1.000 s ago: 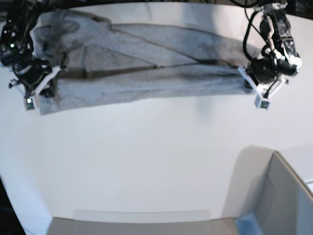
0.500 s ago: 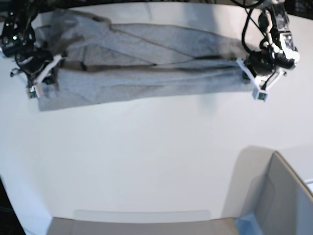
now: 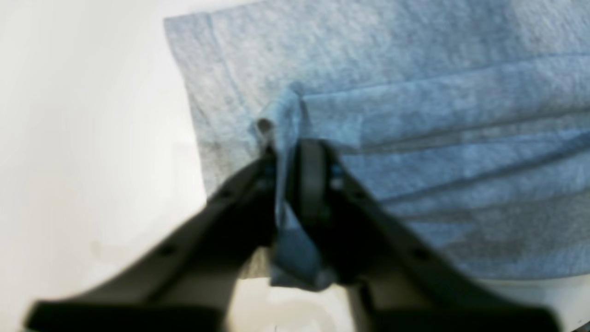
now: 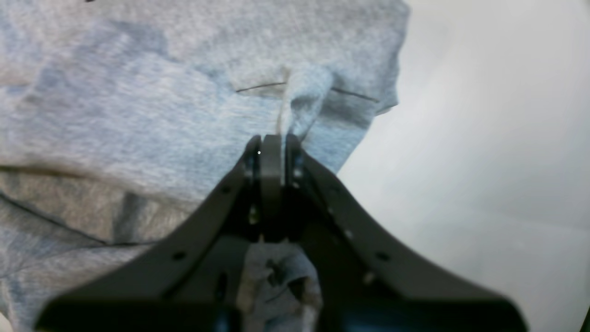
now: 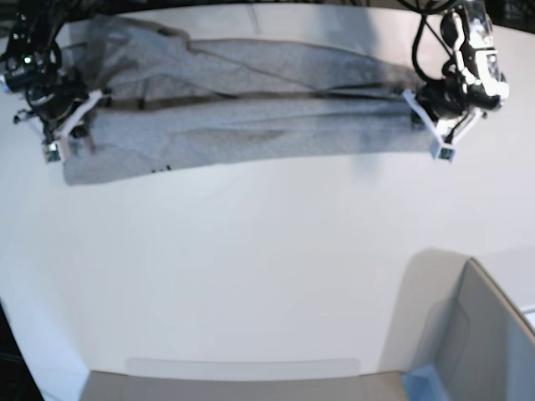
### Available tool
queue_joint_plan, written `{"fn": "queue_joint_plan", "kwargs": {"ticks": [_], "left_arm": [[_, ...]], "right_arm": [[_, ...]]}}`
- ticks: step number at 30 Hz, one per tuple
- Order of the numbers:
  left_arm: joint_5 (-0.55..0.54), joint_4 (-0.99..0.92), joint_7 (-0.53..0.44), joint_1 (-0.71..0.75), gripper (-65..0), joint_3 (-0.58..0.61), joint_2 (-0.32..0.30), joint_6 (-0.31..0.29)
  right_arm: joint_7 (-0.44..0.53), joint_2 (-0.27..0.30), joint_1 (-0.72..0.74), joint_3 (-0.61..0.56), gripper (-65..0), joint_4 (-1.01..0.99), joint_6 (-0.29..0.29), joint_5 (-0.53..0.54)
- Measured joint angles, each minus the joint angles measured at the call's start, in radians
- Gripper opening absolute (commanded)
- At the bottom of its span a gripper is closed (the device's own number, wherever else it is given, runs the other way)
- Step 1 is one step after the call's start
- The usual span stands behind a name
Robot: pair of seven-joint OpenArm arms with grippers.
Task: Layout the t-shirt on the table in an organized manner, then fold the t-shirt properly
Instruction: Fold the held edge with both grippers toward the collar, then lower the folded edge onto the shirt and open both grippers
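- T-shirt (image 5: 251, 125): folded lengthwise across worktop (image 5: 267, 267), toward 12 o'clock.
- Left gripper (image 3: 288, 152): pinching a fold of fabric.
- Right gripper (image 4: 272, 143): clenched on a fabric fold.

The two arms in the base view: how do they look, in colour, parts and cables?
Both are mostly black with loose black cables. The left gripper and the right gripper carry white angular brackets ending in small square tags. In the wrist views the jaws are matte black, wedge-shaped, with small screw holes.
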Motion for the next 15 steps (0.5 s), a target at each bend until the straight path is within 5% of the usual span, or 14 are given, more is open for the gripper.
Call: {"fn": "queue_joint_plan", "kwargs": {"ticks": [4, 9, 15], "left_arm": [[0.000, 0.016, 0.000, 0.017, -45.5, 0.000, 0.000, 0.000], [-0.006, 0.042, 0.003, 0.016, -45.5, -0.026, 0.004, 0.000], [0.000, 0.042, 0.002, 0.009, -45.6, -0.293, 0.088, 0.003]], "right_arm": [[0.000, 0.000, -0.002, 0.000, -47.7, 0.000, 0.000, -0.005], [0.000, 0.000, 0.024, 0.002, -47.6, 0.017, 0.000, -0.004], [-0.002, -0.001, 0.055, 0.003, -47.6, 0.022, 0.000, -0.005]]}}
